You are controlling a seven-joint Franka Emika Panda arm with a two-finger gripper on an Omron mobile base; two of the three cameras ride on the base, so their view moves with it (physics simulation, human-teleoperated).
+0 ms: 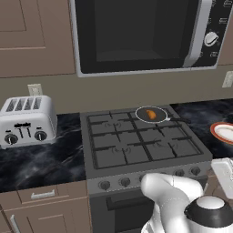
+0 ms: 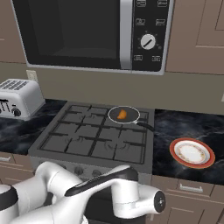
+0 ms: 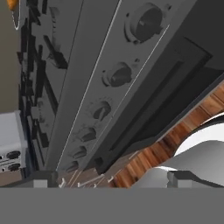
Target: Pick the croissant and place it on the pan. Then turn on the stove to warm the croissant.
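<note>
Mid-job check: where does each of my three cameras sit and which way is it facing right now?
Left base view: behind the arm's left, looking down at the stove; white arm at lower right.
Right base view: behind the arm's right, same stove; arm at lower left.
Hand view: low at the stove front, rolled, facing its knobs; finger tips at bottom.
Both base views share the pan holding the croissant, the toaster, the microwave.
</note>
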